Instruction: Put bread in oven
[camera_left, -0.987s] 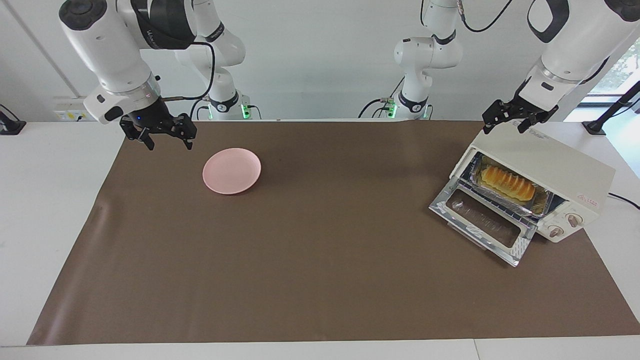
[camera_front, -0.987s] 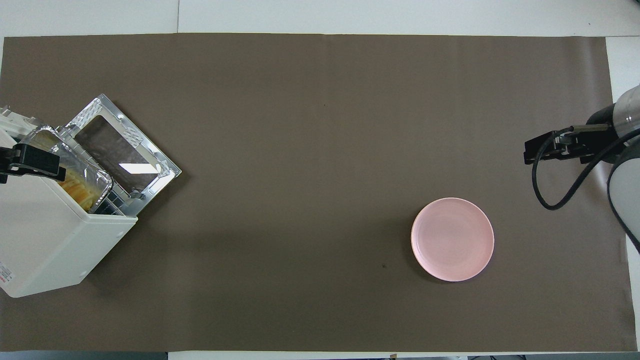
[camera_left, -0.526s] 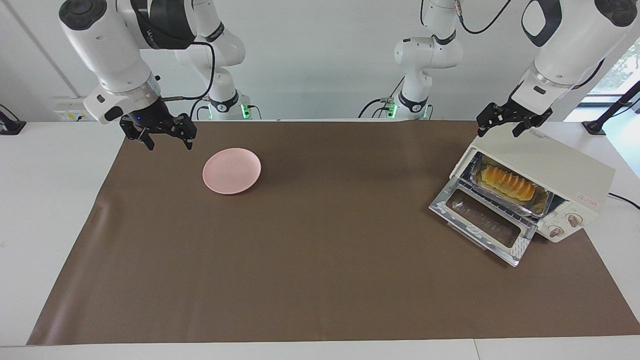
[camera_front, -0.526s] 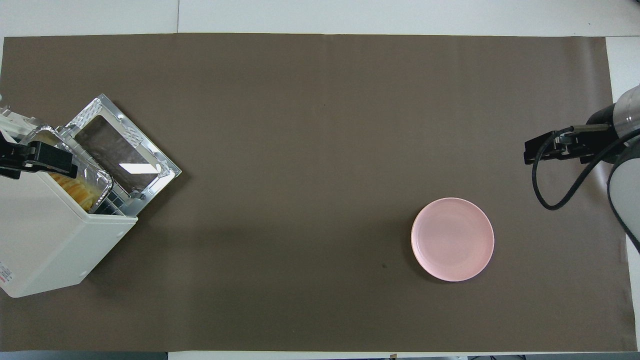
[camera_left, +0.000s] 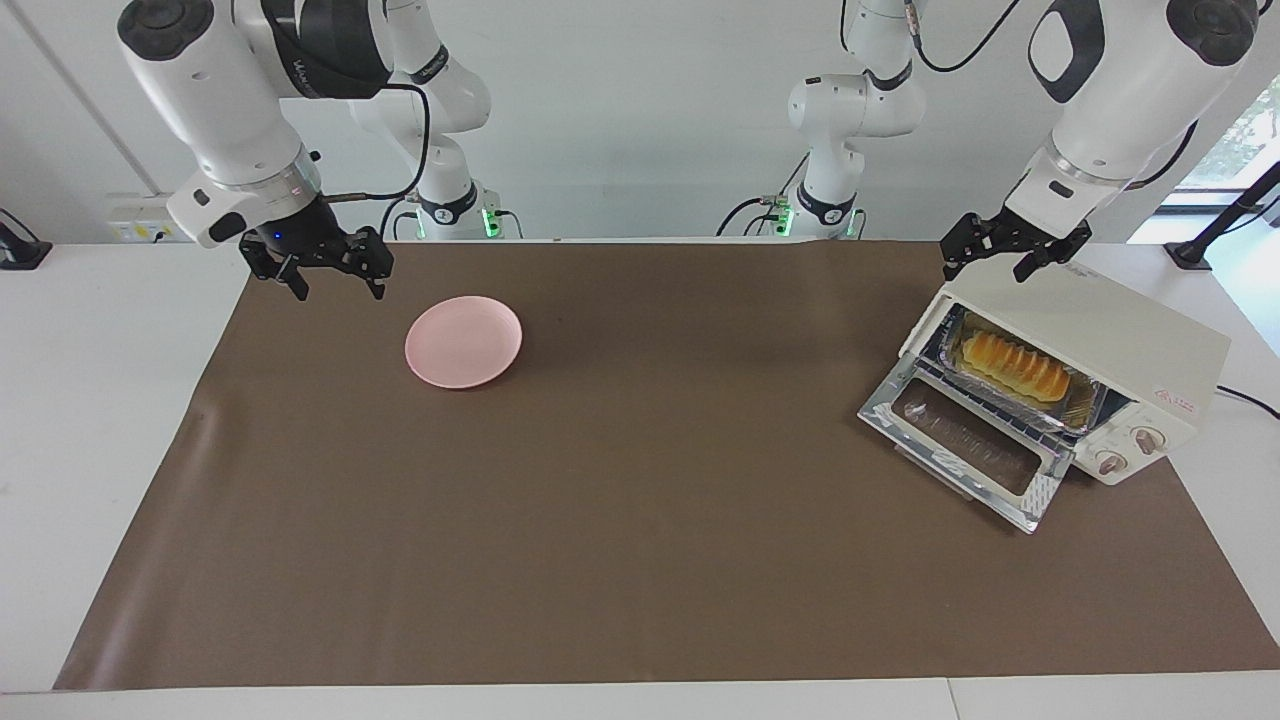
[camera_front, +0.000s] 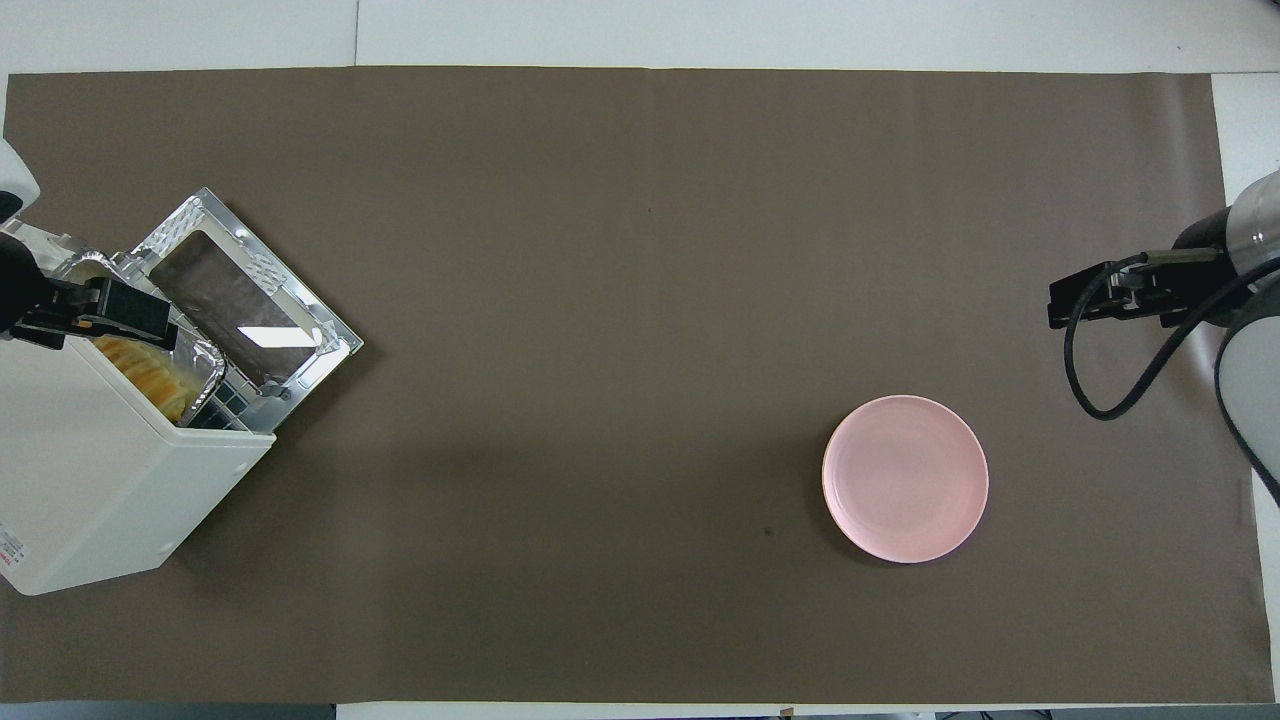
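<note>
Facing view: the bread (camera_left: 1014, 365) lies in a foil tray (camera_left: 1088, 406) inside the oven (camera_left: 1085, 340) (door (camera_left: 965, 447) down). Left gripper (camera_left: 991, 253), fingers apart, hangs over its top; closing the door seems next. Right gripper (camera_left: 325, 267) waits, spread.

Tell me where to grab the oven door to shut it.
Take the door by its free outer edge, the one nearest the table's middle. It hangs open, dropped flat in front of the oven, hinged at the cavity, so that edge gives the most leverage. Come from the front, low, and swing it up toward the bread.
</note>
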